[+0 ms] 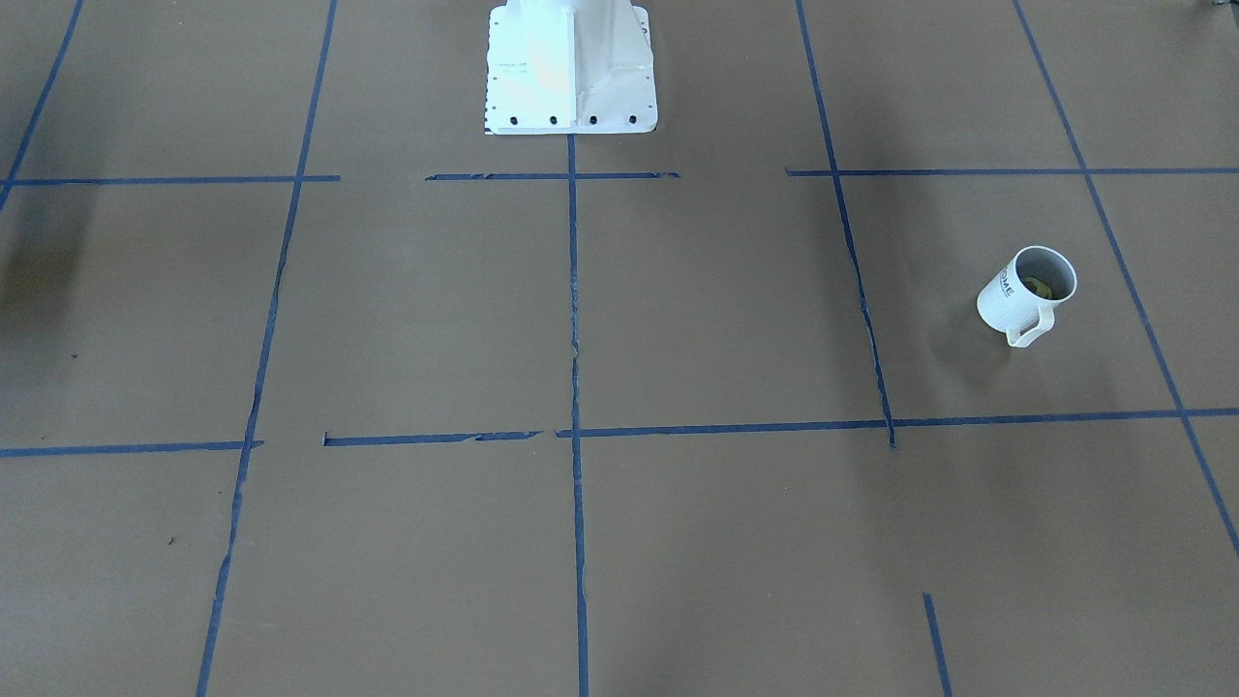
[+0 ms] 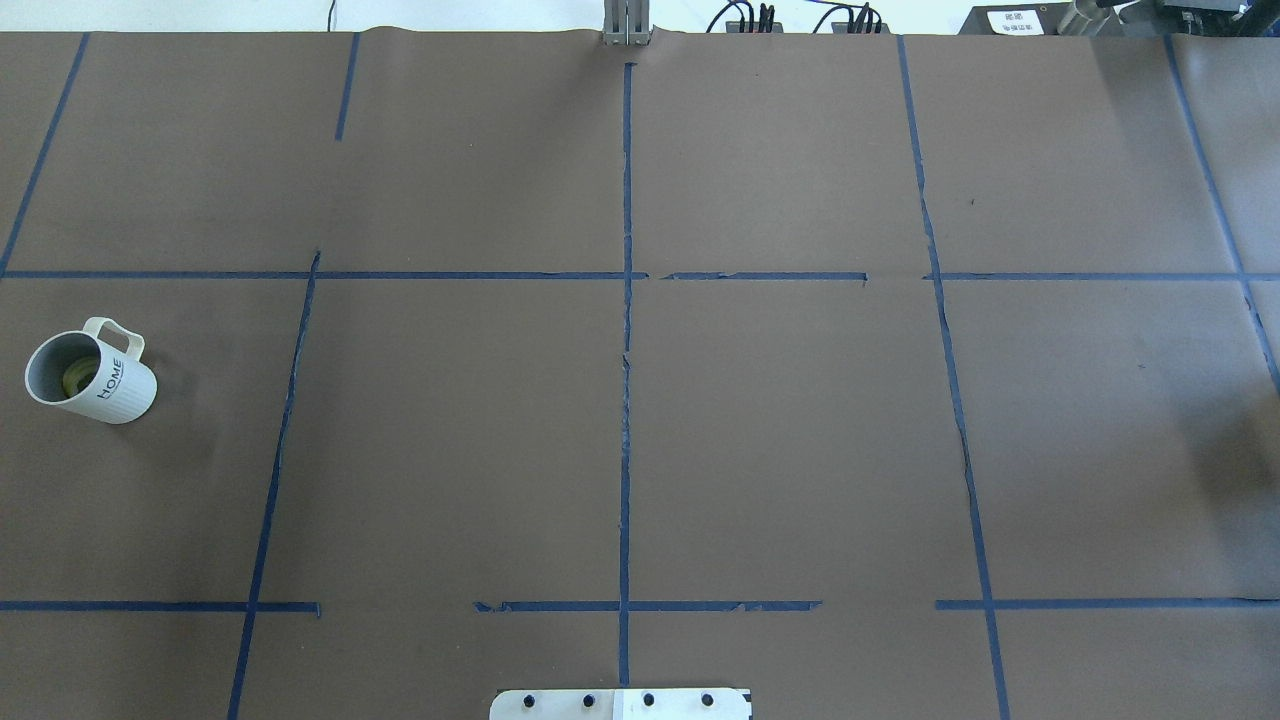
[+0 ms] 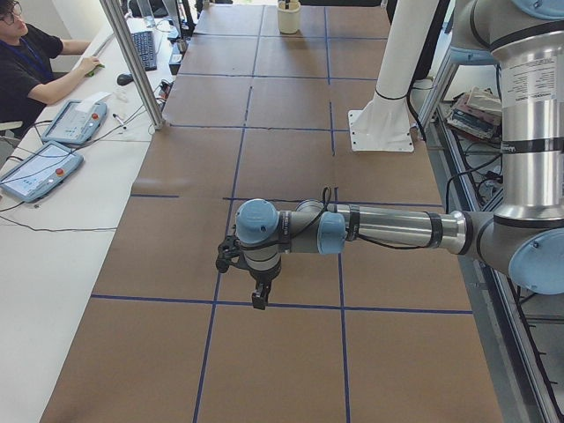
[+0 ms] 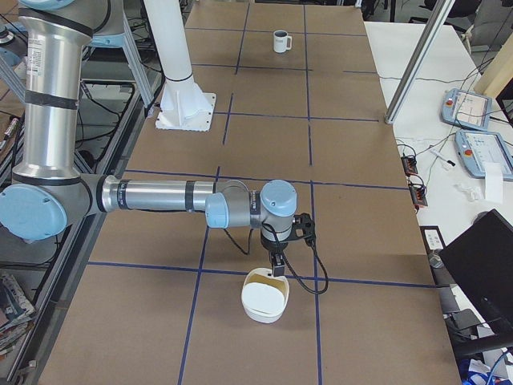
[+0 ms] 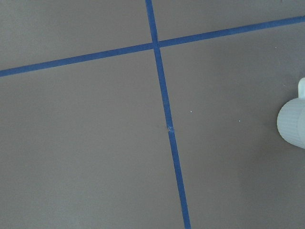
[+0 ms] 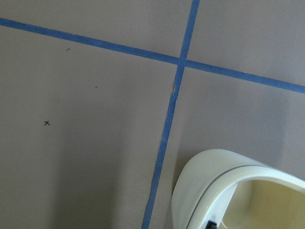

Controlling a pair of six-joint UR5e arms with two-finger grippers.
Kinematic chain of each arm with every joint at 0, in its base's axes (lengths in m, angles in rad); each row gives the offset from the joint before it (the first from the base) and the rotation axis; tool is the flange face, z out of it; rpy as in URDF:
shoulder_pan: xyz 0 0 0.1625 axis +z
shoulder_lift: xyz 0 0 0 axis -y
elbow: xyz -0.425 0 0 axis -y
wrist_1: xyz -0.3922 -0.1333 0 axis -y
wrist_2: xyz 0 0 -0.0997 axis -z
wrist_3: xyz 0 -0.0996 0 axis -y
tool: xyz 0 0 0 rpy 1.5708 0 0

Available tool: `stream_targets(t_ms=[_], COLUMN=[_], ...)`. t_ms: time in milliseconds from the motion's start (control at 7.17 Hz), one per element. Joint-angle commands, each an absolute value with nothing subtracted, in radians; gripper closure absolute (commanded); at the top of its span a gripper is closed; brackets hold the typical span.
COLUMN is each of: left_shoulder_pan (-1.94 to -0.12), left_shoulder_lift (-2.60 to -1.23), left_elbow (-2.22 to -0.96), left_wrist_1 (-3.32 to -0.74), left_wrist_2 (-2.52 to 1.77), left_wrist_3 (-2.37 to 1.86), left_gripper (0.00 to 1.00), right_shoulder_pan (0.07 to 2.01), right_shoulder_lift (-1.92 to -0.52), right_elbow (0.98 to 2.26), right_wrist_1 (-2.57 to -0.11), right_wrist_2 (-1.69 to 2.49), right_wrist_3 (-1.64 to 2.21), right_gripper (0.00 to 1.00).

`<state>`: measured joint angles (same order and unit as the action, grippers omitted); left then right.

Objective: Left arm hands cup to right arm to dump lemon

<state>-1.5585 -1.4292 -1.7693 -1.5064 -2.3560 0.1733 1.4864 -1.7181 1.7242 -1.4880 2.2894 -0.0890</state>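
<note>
The cup, a white mug with "HOME" lettering, stands upright at the table's left end, its handle towards the far side. It also shows in the front view, far off in the right-side view, and as a sliver in the left wrist view. The lemon lies inside it, seen too in the front view. My left gripper hangs above the table near the cup, which the arm hides in the left-side view. My right gripper hangs just over a cream bowl. I cannot tell if either is open.
The cream bowl sits at the table's right end, below the right gripper, and fills the right wrist view's corner. The white robot base stands mid-table. Blue tape lines grid the brown surface. An operator sits beside the table.
</note>
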Motion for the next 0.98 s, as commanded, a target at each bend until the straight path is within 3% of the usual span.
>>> stream_targets(t_ms=[0,419,837], left_shoulder_pan=[-1.559,-1.559,-1.559], left_shoulder_lift=[-1.430,-1.431,-1.555], left_elbow=[-1.769,-1.792,-1.812], left_wrist_1=[-1.506,-1.506,-1.512], left_wrist_2=[-2.356,-2.352,-2.355], left_wrist_3=[0.173,0.173,0.164], left_gripper=[0.00,0.00,0.00], right_shoulder_pan=[1.486,1.486,1.486], right_shoulder_lift=[-1.718,-1.707,-1.707], right_elbow=[1.724,1.732,1.779], right_wrist_1=[-1.488,-1.488,-1.486], right_wrist_2=[2.289,2.292,2.289], right_wrist_3=[-0.089,-0.087,-0.068], right_gripper=[0.00,0.00,0.00])
